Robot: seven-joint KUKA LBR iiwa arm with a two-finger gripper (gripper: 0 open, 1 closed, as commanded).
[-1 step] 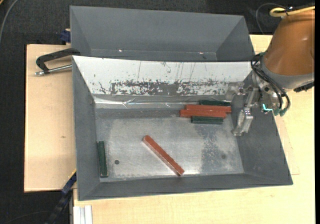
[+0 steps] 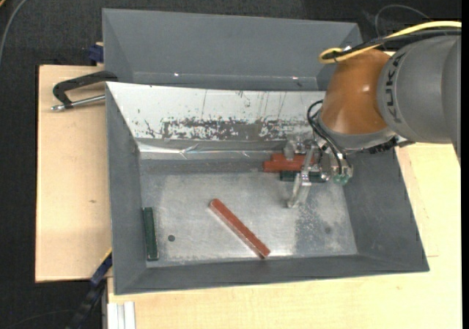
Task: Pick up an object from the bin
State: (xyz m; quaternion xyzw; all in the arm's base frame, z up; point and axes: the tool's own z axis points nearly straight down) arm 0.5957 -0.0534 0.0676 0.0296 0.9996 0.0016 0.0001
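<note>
My gripper (image 2: 308, 172) hangs low in the right part of the bin, close to the back wall. A small red block (image 2: 277, 165) sits right at its left side, touching or nearly touching it; I cannot tell whether it is gripped. A long reddish-brown flat stick (image 2: 239, 228) lies slantwise on the bin floor, in front of and to the left of the gripper and apart from it.
A dark green bar (image 2: 149, 233) lies along the left wall near the front corner. A tiny dark speck (image 2: 171, 239) sits beside it. The arm with its orange cover comes in over the bin's right rim.
</note>
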